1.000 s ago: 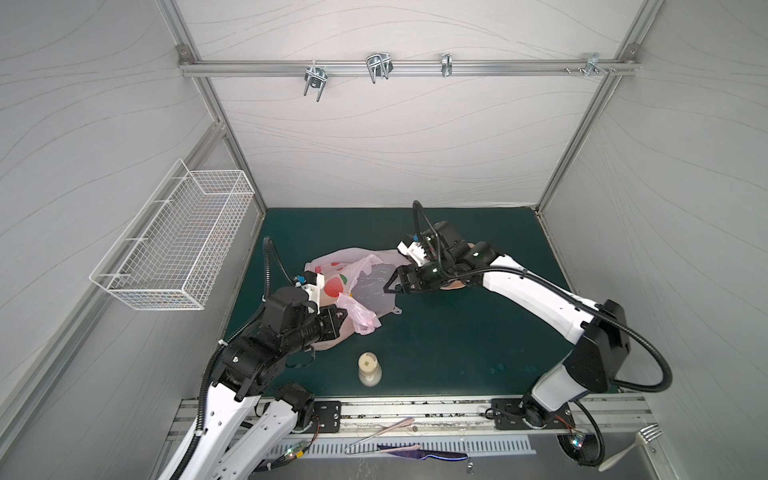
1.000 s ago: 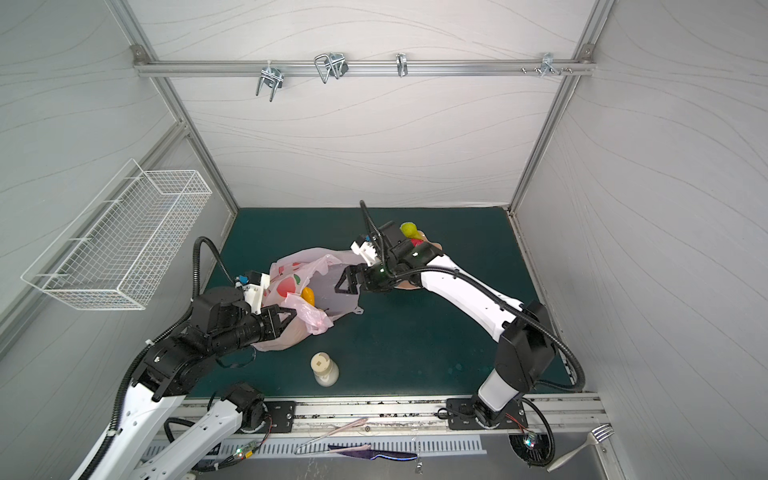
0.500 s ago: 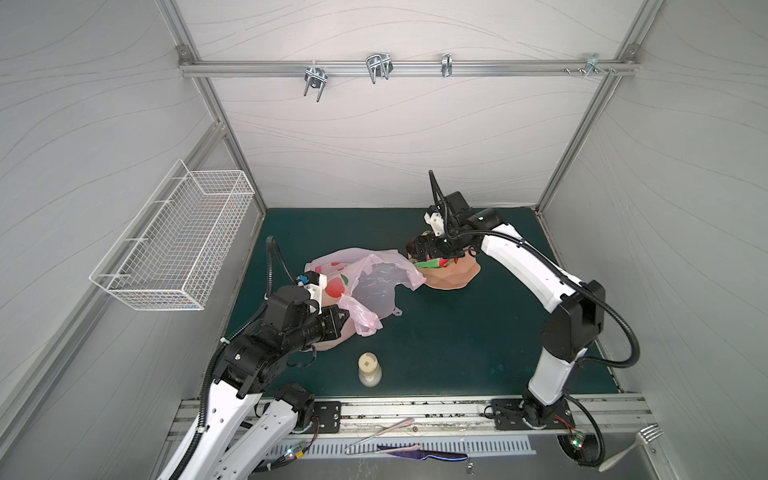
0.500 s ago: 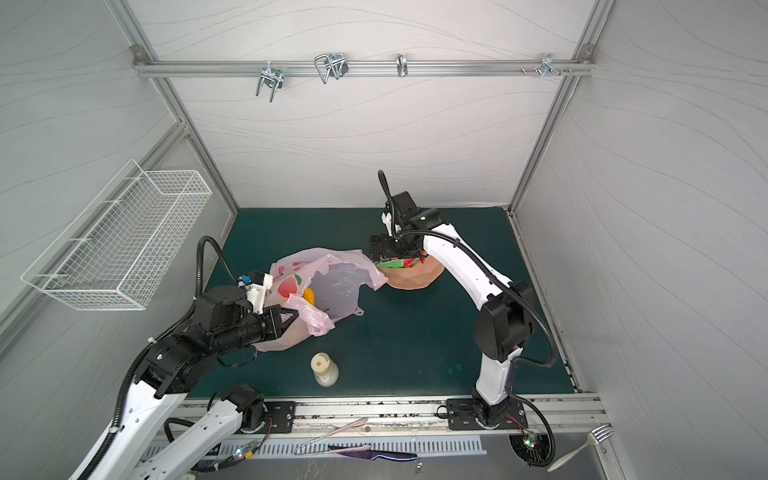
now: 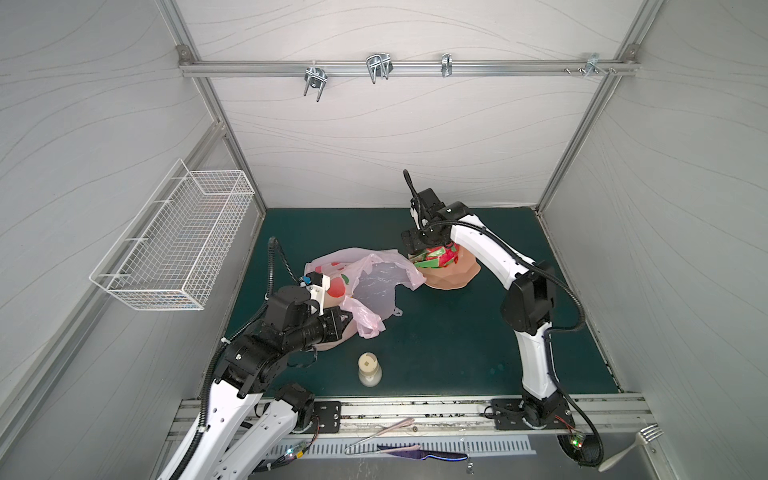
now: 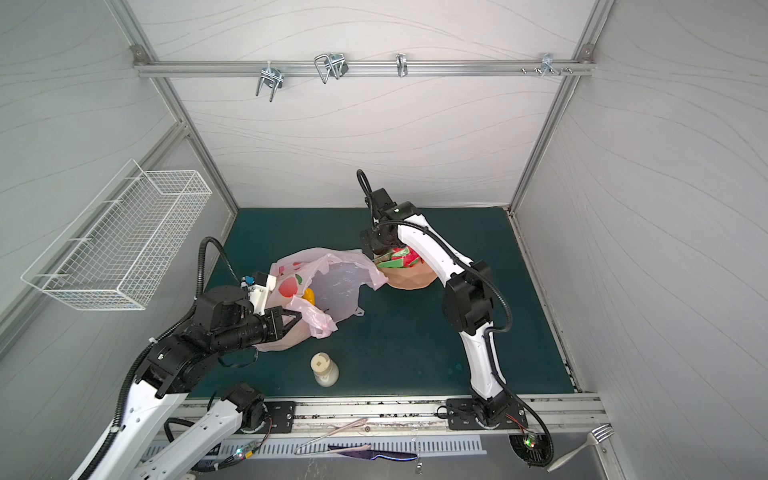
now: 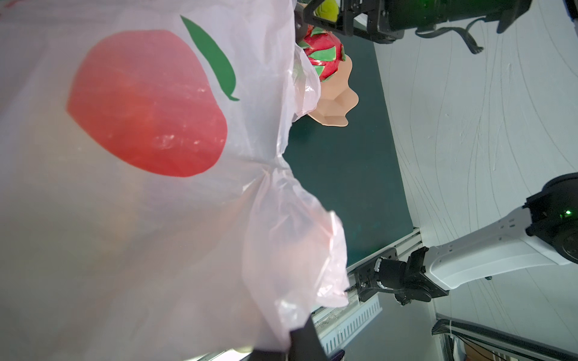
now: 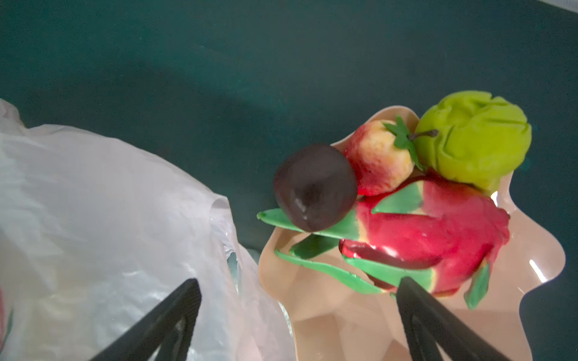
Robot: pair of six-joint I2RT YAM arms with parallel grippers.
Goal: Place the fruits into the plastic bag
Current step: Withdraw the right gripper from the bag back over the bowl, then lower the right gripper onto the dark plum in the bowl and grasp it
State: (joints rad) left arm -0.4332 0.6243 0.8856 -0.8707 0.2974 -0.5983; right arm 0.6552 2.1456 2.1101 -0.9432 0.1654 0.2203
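A: Four fruits are piled in the peach dish: a dark plum, a red-and-yellow fruit with a green leafy cap, a wrinkled green fruit, and a large red fruit with green scales.

B: And where is the dish?

A: Toward the back edge of the worktop, roughly mid-width. The plum rests on the scaled fruit's green tips, at the side of the dish nearest the plastic bag.

B: Where is the bag?

A: It lies between the dish and the worktop's left edge, with its mouth gaping to the right. Its far flap touches the dish's rim. In a top view a yellow fruit shows inside it, beside a printed red shape.

B: How do the jaws stand?

A: The left gripper has its jaws pressed together on a bunch of the bag's pink film, on the side facing the worktop's front edge. The right gripper hangs over the spot where bag and dish meet. Its jaws are spread wide and hold nothing. One finger is above the bag's flap, the other above the scaled fruit. I cannot tell whether either touches.

B: Anything else around?

A: A cream bottle stands upright near the front edge, apart from the bag. A white wire basket hangs on the left wall.
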